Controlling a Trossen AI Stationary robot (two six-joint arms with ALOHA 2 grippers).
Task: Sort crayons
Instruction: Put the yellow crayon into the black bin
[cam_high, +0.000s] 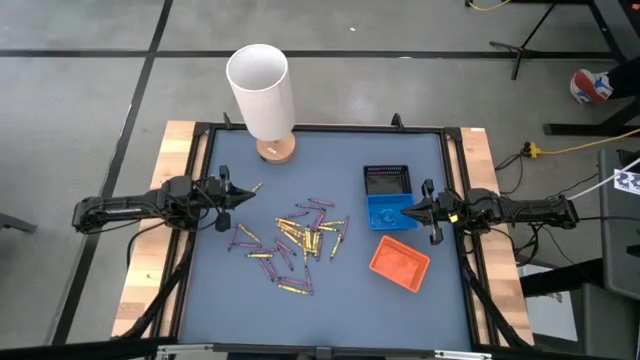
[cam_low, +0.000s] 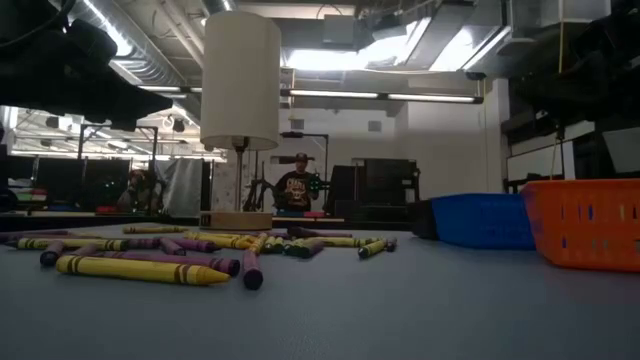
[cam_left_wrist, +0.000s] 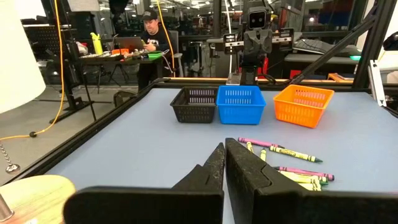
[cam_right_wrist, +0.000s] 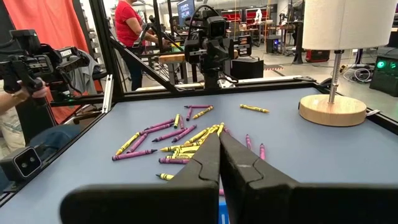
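Note:
Several yellow and purple crayons (cam_high: 295, 240) lie loose in a scattered pile on the blue-grey mat, left of centre; they also show in the low view (cam_low: 150, 262), the left wrist view (cam_left_wrist: 292, 168) and the right wrist view (cam_right_wrist: 180, 140). One yellow crayon (cam_high: 255, 187) lies apart near my left gripper. My left gripper (cam_high: 236, 195) hovers at the mat's left side, shut and empty; its shut fingers show in its wrist view (cam_left_wrist: 224, 163). My right gripper (cam_high: 412, 212) is shut and empty over the blue tray (cam_high: 389, 212), its shut fingers showing in its wrist view (cam_right_wrist: 219, 155).
A black tray (cam_high: 386, 181), the blue tray and an orange tray (cam_high: 399, 264) sit at the mat's right. A white-shaded lamp (cam_high: 262, 92) on a wooden base (cam_high: 276, 150) stands at the far edge. People show in the room beyond the table.

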